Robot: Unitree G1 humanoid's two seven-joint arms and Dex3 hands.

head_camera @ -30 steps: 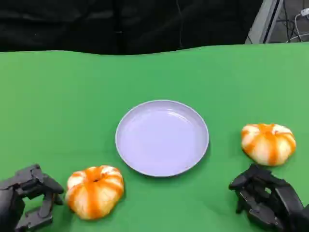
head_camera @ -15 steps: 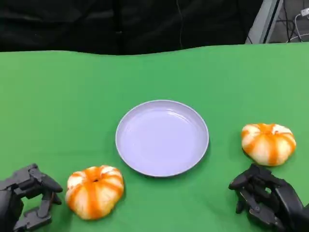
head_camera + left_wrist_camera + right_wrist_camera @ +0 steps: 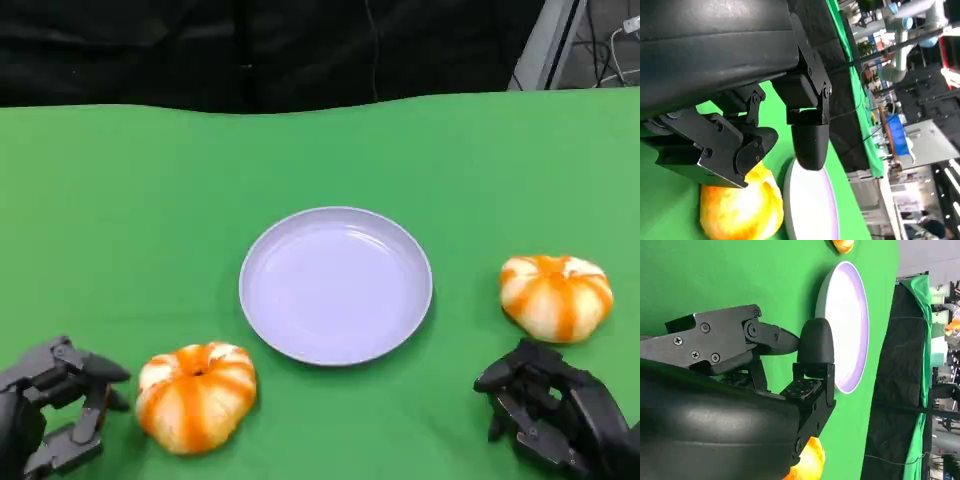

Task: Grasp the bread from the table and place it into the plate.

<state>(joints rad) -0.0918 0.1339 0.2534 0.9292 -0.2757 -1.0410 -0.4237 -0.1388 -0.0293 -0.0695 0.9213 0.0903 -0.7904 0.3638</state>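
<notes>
While plate [image 3: 335, 285] sits mid-surface, left robot hand [image 3: 55, 405] barely open beside near-edge bread [image 3: 196, 396]; right robot hand [image 3: 550, 415] empty, fingers nearly closed.

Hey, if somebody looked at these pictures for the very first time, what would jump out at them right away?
Probably the two orange-and-white striped breads on the green table: the left bread lies just beside the left robot hand, and the right bread lies just beyond the right robot hand. Between them sits the empty pale lavender plate. Neither robot hand holds anything.
</notes>
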